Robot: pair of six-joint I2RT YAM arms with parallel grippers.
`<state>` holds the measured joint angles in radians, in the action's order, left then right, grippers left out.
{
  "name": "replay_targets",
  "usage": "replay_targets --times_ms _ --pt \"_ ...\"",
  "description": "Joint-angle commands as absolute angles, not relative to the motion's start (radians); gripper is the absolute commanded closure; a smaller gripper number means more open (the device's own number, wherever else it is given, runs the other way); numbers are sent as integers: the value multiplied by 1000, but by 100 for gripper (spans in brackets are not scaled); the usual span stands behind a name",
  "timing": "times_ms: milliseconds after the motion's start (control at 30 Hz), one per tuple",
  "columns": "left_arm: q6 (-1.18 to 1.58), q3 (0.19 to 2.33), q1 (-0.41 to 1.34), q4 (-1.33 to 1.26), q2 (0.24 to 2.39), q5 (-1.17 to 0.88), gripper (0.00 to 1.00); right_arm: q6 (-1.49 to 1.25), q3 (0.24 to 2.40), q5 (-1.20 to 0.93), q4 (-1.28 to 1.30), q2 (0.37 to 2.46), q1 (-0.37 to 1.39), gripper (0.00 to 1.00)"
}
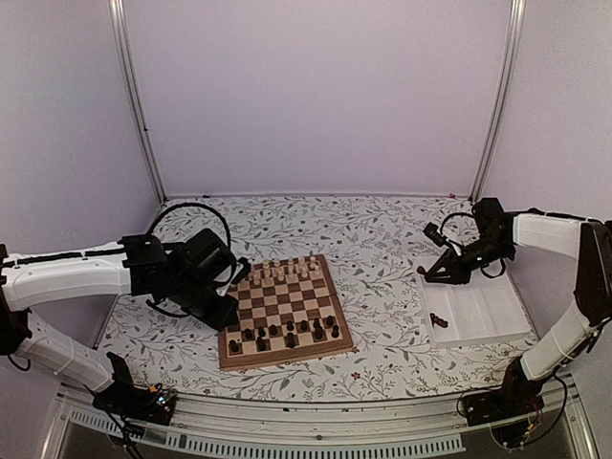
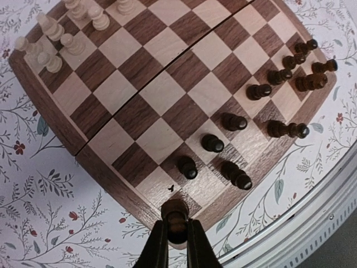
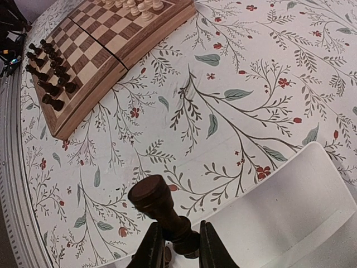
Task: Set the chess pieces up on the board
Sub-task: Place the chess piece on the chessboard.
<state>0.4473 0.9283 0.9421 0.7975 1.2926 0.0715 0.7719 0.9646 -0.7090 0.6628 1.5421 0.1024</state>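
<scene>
Two at once: pinching one dark piece [image 2: 175, 215] tight in left pincer [image 2: 177, 237], hanging it at the fingertips over the nearest corner rim of the board [image 2: 162, 92], likely aiming to fill the bare pawn square next to that corner; contact with the wood, cannot tell. Clamping a second dark piece [image 3: 149, 195] in right pincer [image 3: 177, 240], tilting it base-forward, so probably needing righting before setting down. Hovering beside white tray [image 3: 290, 206], just right of those fingers, apparently the supply. Leaving other dark chessmen [image 2: 234, 121] ahead-right of left pincer, pale chessmen [image 2: 72, 43] far ahead-left.
</scene>
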Motion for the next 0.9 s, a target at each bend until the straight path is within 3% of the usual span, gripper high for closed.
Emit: replay_targets --times_ms 0,867 --pt "500 893 883 836 1265 52 96 755 945 -705 634 1510 101 94" --pt "483 886 844 756 1462 8 92 765 928 -672 621 1505 102 93"
